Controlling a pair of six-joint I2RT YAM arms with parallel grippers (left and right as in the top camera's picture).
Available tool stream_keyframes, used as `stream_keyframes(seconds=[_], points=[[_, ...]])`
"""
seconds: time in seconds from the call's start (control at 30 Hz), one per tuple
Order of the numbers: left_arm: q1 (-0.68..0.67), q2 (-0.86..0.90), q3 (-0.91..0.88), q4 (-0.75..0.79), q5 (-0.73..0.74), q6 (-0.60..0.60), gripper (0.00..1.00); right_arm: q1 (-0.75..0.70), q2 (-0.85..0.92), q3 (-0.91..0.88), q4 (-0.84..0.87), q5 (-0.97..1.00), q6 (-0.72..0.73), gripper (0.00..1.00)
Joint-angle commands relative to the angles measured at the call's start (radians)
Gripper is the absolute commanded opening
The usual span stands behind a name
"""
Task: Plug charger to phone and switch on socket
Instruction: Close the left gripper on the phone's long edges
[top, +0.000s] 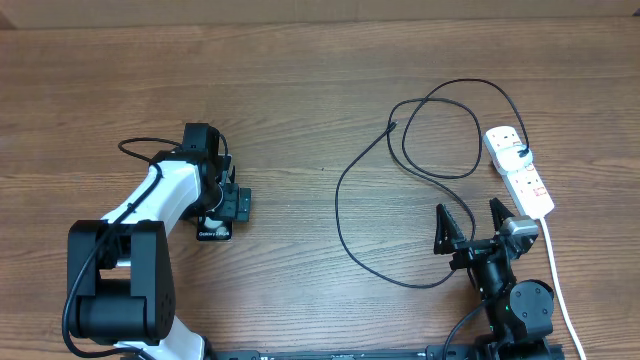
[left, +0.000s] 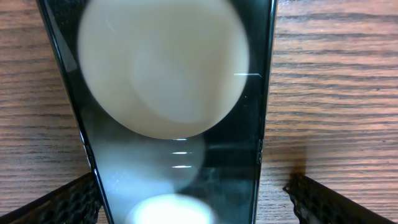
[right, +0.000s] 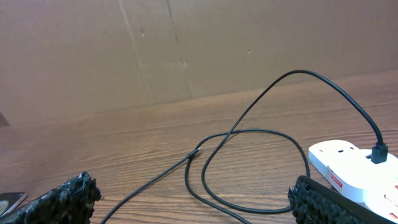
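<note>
The charger (top: 337, 205) is plugged into the socket's (top: 520, 172) far end, and its cable loops over the surface (top: 300, 60) to the socket's left. Well left of the socket, the phone (left: 168, 112) lies flat between the spread-open left claw (left: 193, 186). Beside the socket's near end, the right claw (top: 467, 215) gapes empty.

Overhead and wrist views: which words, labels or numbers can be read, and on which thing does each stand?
"Galaxy": small white print on the phone, overhead view; what follows is too small to read.
Red print on the power strip: blurred, unreadable.
Nothing else carries text.
</note>
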Motion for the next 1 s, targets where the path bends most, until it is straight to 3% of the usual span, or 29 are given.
stream_keyframes(seconds=[0.0, 0.73, 0.97], points=[[-0.006, 0.061, -0.062, -0.005, 0.010, -0.013, 1.00, -0.004, -0.005, -0.001, 0.005, 0.005, -0.005, 1.00], [0.026, 0.061, -0.063, 0.072, 0.008, -0.033, 1.00, -0.004, -0.005, -0.001, 0.005, 0.005, -0.005, 1.00], [0.054, 0.061, -0.063, 0.066, 0.008, -0.027, 0.89, -0.004, -0.005, -0.001, 0.005, 0.005, -0.005, 1.00]])
